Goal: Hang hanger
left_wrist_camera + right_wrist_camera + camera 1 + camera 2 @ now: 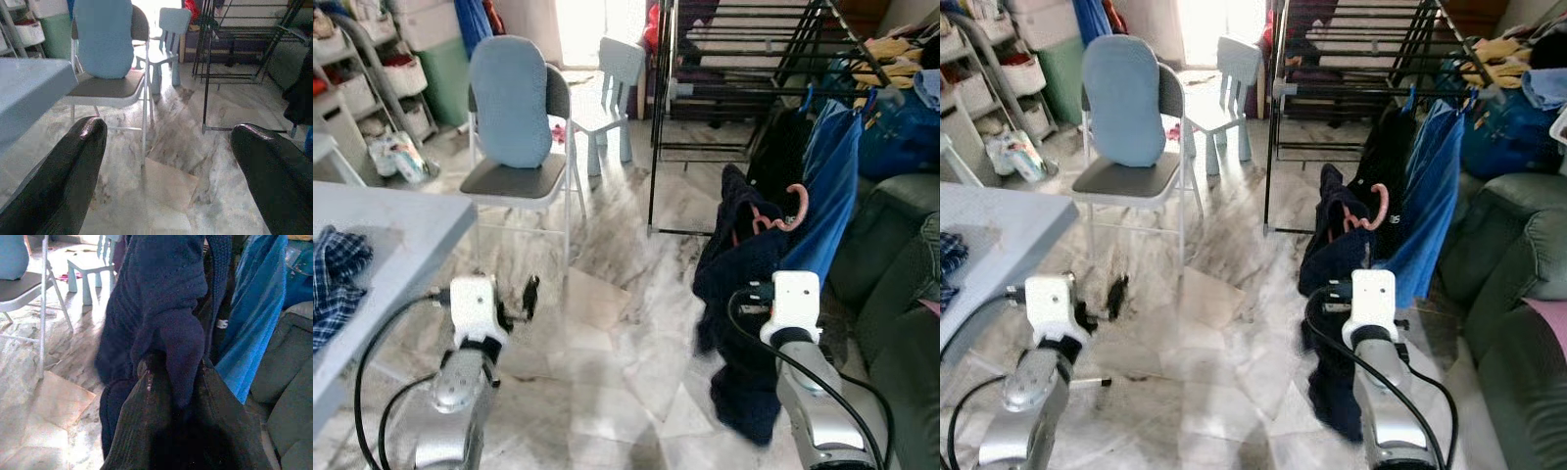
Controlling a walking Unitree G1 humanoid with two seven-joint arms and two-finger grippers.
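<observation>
A pink hanger carries a dark navy garment that droops toward the floor. My right gripper is shut on the navy cloth, which is pinched between its fingers. Its white wrist sits just below the pink hook. The black drying rack stands behind and above, with a blue garment hanging from its right end, close beside the hanger. My left gripper is held low on the left, open and holding nothing.
A folding chair with a light blue cushion stands ahead on the left, a small pale child's chair behind it. A grey table with a plaid cloth is at my left. A dark green sofa lines the right.
</observation>
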